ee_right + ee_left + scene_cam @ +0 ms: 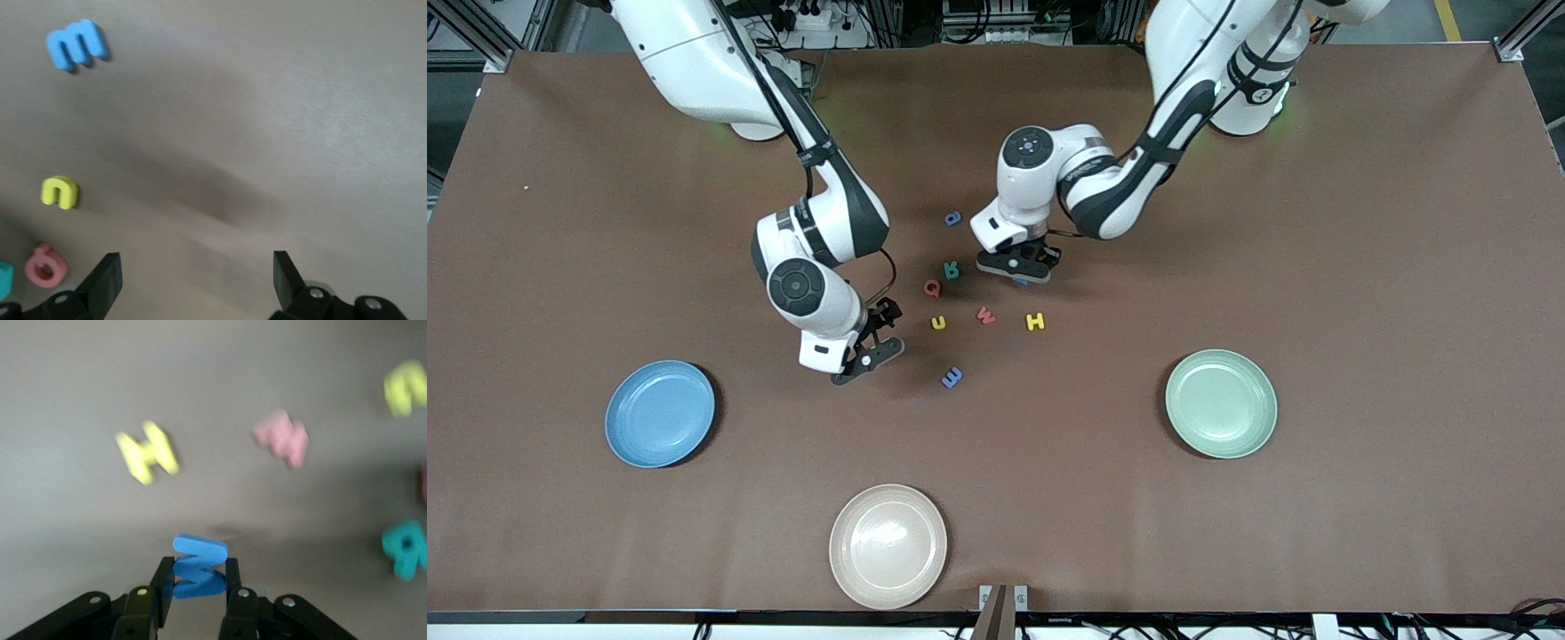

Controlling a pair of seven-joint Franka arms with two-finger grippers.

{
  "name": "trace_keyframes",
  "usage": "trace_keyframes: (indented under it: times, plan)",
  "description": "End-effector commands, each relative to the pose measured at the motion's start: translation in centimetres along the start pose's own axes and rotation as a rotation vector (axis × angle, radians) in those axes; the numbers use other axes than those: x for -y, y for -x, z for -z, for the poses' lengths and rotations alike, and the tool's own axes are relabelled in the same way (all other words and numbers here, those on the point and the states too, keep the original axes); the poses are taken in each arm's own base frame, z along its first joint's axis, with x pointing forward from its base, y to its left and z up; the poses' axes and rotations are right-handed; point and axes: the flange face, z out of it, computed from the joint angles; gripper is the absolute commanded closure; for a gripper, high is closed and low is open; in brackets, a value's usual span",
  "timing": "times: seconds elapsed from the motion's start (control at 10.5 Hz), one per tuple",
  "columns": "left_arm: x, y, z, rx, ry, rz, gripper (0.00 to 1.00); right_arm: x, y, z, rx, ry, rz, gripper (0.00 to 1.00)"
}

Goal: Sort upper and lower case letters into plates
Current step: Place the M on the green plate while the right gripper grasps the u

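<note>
Nearest the front edge of the bench sits my cream plate. Mid-bench, my right gripper [197,283] hangs with fingers spread beside the blue m [951,377]. My left gripper [197,577] pinches a blue letter [198,565] among the other letters.

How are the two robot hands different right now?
The left gripper is shut on a blue letter, while the right gripper is open and holds nothing. The left gripper is over the cluster of letters, beside the yellow H; the right gripper hangs over bare table, toward the sky blue plate, with the blue m nearby. Both have black fingers on white arms.
</note>
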Motion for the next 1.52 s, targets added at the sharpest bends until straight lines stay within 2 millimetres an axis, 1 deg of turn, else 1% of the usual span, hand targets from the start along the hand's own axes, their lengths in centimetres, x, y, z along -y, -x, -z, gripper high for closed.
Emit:
trace_keyframes:
  times: [0.0,0.1,0.19,0.29,0.38,0.48,0.57,0.86,1.05,1.14,1.24,1.33,1.43]
  plan:
    - [7.8,-4.6,5.4,-0.078,-0.04,0.14,1.0,4.7,-1.8,-1.4,-0.002,-0.004,-0.066,0.0]
    - [10.4,-6.1,6.9,-0.092,-0.054,0.193,1.0,6.6,-2.2,-2.2,-0.002,0.0,-0.06,0.0]
    - [14.3,-7.7,7.7,-0.092,-0.088,0.243,1.0,8.0,-2.6,-2.6,-0.016,0.003,-0.055,0.0]
    - [18.2,-9.4,8.2,-0.097,-0.102,0.282,1.0,8.8,-2.8,-3.0,-0.036,0.006,-0.047,0.0]
    - [21.0,-10.4,8.4,-0.1,-0.108,0.309,1.0,9.5,-2.8,-3.4,-0.044,0.006,-0.041,0.0]
    - [23.3,-11.1,8.1,-0.096,-0.118,0.317,1.0,10.3,-2.7,-3.8,-0.042,0.01,-0.032,0.0]
    - [25.4,-11.6,7.8,-0.089,-0.127,0.316,1.0,10.8,-2.7,-4.2,-0.043,0.012,-0.03,0.0]
    - [31.6,-13.4,7.0,-0.079,-0.157,0.31,1.0,10.7,-2.6,-5.6,-0.044,0.02,-0.031,0.0]
    - [34.8,-14.7,6.2,-0.075,-0.167,0.315,1.0,10.7,-2.4,-6.2,-0.032,0.021,-0.053,0.0]
    - [36.1,-14.9,5.6,-0.066,-0.176,0.309,1.0,11.0,-2.4,-6.6,-0.027,0.022,-0.066,0.0]
    - [37.8,-15.5,5.3,-0.066,-0.187,0.296,1.0,11.2,-2.3,-6.6,-0.027,0.021,-0.067,0.92]
    - [39.2,-15.9,4.8,-0.062,-0.19,0.295,1.0,11.3,-2.3,-6.5,-0.027,0.019,-0.068,1.0]
    - [39.5,-16.3,4.3,-0.06,-0.188,0.3,1.0,11.2,-2.3,-6.4,-0.024,0.019,-0.071,1.0]
